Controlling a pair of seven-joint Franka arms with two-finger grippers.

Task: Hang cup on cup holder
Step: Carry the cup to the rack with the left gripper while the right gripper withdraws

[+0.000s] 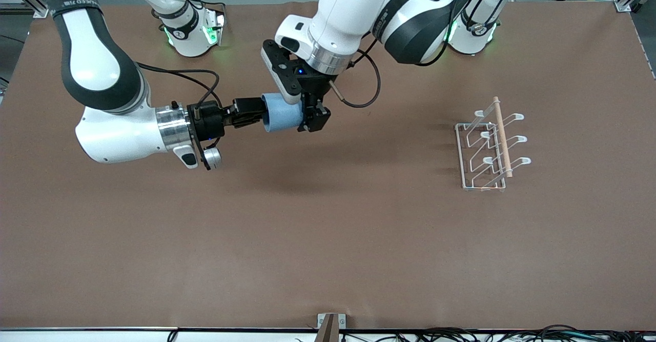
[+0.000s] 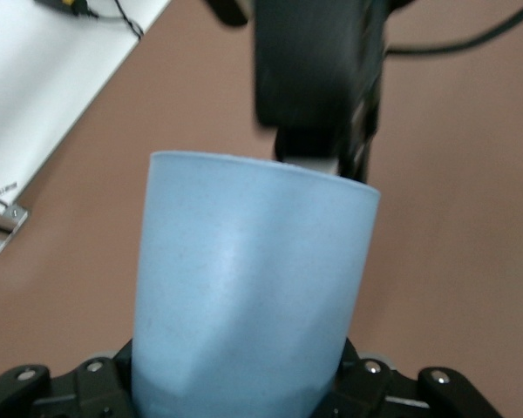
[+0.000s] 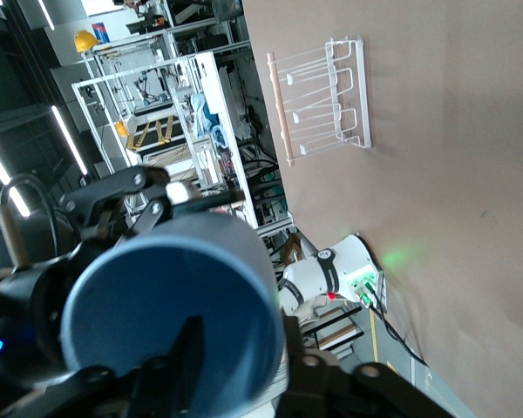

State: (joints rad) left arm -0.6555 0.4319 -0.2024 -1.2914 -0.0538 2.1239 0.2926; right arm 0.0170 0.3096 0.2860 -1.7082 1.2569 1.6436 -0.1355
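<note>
Cup [image 1: 281, 112] hangs on its side in the air over the table [image 1: 328, 239], toward the right arm's end, with both grippers on it. The right gripper [image 1: 256, 115] has its jaws at the wide rim, 1 finger [image 3: 185, 348] inside the mouth. The left gripper [image 1: 313, 112] has its jaws closed around the narrow base. The cup holder [image 1: 489, 144] stands well apart on the table, toward the left arm's end, all 6 prongs bare.

Blue cup [image 1: 282, 112] midair; holder [image 1: 487, 147] upright.
</note>
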